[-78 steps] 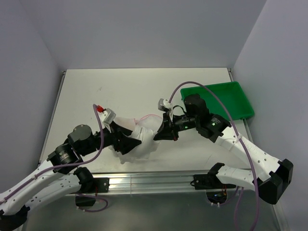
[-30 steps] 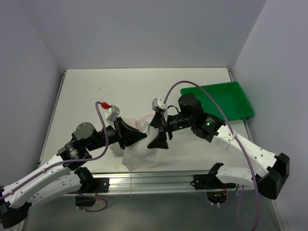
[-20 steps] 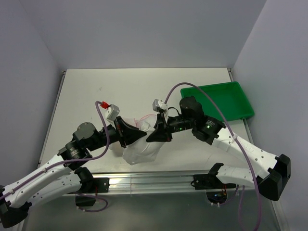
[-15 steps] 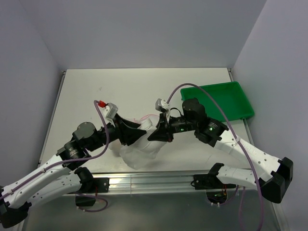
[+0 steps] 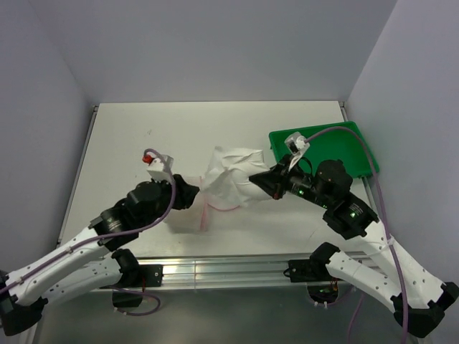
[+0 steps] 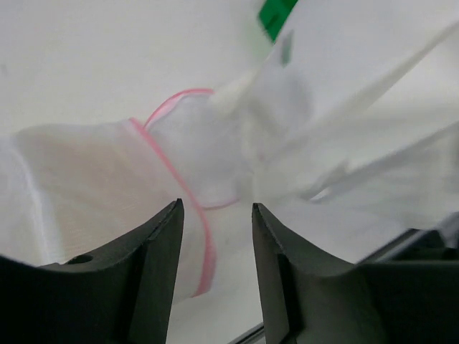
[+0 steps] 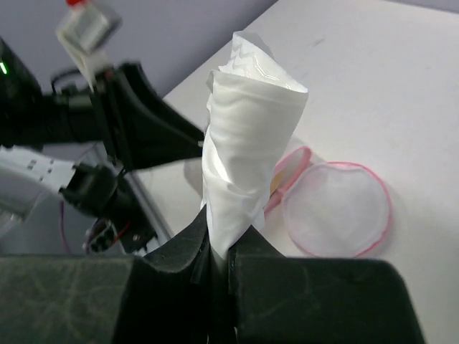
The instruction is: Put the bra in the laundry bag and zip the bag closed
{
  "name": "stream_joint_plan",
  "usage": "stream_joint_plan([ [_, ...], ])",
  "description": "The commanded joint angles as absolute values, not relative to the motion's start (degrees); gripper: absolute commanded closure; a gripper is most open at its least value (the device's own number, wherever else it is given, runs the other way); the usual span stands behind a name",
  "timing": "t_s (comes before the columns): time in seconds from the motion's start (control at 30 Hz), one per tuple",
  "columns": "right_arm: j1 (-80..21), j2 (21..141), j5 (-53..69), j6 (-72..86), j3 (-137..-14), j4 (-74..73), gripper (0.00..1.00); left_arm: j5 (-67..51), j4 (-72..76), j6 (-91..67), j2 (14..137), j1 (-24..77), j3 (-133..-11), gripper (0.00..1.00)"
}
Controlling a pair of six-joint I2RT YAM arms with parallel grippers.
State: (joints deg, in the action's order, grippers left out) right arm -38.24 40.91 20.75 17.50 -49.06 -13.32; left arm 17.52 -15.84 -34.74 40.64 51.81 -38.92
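White translucent mesh laundry bag (image 7: pixel 247 136), lying on the table, with its round pink-rimmed flap lying flat and unzipped beside it. The white bra is held up by the right gripper in a twisted, upright column; a tan-beige patch shows inside the bag's pink zipper band

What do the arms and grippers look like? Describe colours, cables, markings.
The left arm and right arm have white links and black joint housings. A purple cable loops along each. The left gripper and right gripper have black wedge-shaped fingers. A white module sits on each wrist, the left one with a red plug. Green lights glow on the right arm.
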Motion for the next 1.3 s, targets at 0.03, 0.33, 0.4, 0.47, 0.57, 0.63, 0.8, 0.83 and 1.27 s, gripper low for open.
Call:
stream_joint_plan([
  [0.03,-37.5,37.8,8.9,22.1,-48.9,-13.9,1.00,31.3,-20.7,-37.1,48.0,58.3,-40.9,0.51],
  [0.33,-37.2,34.0,-1.7,24.3,-48.0,-17.8,1.00,49.7,-30.0,-39.6,69.7,68.1,-50.7,0.39],
  [0.4,-37.0,33.2,-3.4,24.5,-47.6,-18.5,1.00,50.6,-29.6,-39.4,73.3,68.1,-51.5,0.37],
  [0.47,-36.9,32.8,-3.6,24.7,-47.2,-18.8,1.00,49.9,-27.9,-38.1,75.1,68.0,-51.4,0.36],
  [0.57,-36.8,32.5,-4.7,25.0,-46.5,-19.3,1.00,47.6,-26.4,-36.7,77.5,67.8,-52.0,0.38],
  [0.63,-36.8,32.2,-5.2,25.1,-46.1,-19.3,1.00,46.7,-26.2,-36.2,79.3,67.5,-52.5,0.40],
  [0.8,-36.7,31.8,-4.1,26.0,-44.6,-18.0,1.00,45.3,-24.7,-34.2,81.7,66.3,-53.1,0.47],
  [0.83,-36.7,31.9,-4.3,26.6,-44.3,-17.8,1.00,44.7,-24.5,-34.0,82.3,66.2,-53.2,0.49],
  [1.27,-36.7,30.1,-2.4,30.6,-38.5,-11.7,1.00,42.5,-18.6,-31.6,76.6,64.7,-50.7,1.00],
])
